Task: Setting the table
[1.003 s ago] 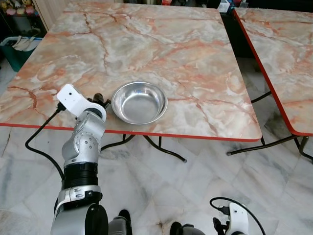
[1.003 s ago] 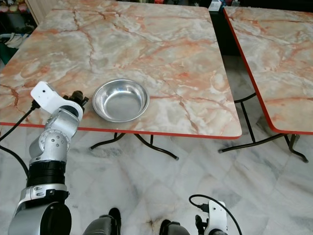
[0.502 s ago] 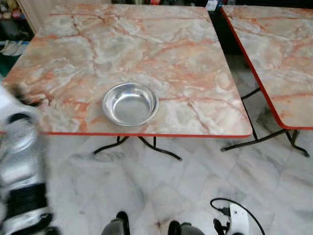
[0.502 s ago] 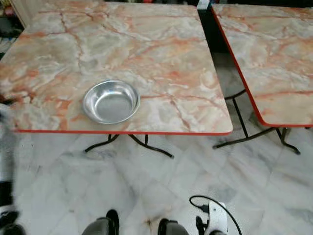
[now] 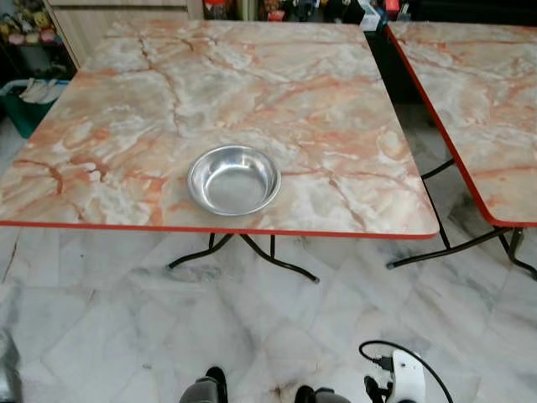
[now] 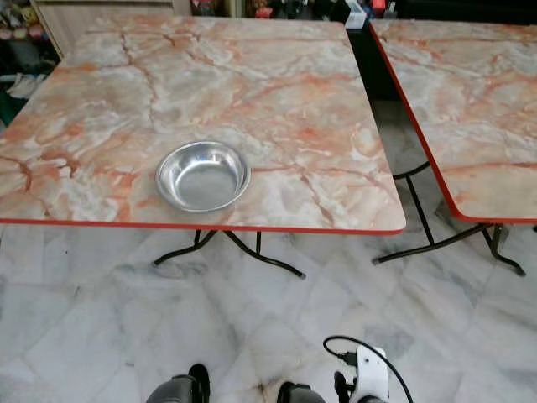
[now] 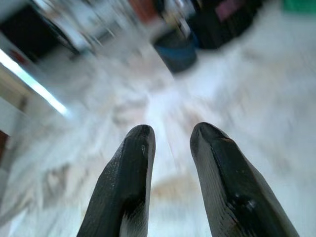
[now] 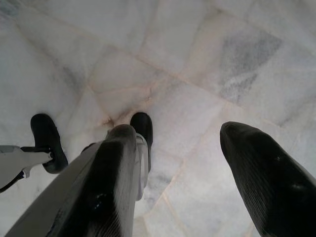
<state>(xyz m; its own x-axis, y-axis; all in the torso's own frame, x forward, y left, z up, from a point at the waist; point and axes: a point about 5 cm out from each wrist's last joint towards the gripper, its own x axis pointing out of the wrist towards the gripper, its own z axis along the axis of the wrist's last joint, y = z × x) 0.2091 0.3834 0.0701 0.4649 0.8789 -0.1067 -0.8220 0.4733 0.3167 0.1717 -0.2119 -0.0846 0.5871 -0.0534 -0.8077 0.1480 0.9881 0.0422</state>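
Steel bowl [image 5: 234, 180] sits empty at 6 o'clock on the marble table [image 5: 277, 92], near its red edge. Left gripper [image 7: 170, 143] is parted narrowly over blurred floor; right gripper [image 8: 180, 163] gapes wide, holding nothing, above pale tiles, both well apart from the bowl.

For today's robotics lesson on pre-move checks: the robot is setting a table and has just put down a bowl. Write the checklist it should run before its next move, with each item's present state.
1. Steel bowl upright on the marbled table: ok.
2. Bowl fully on the tabletop: ok, though it sits near the red front edge.
3. Bowl empty: ok.
4. Left end effector empty, fingers apart: ok.
5. Right end effector open, empty, hanging over the floor: ok.
6. Next item to lay out located: cannot tell.
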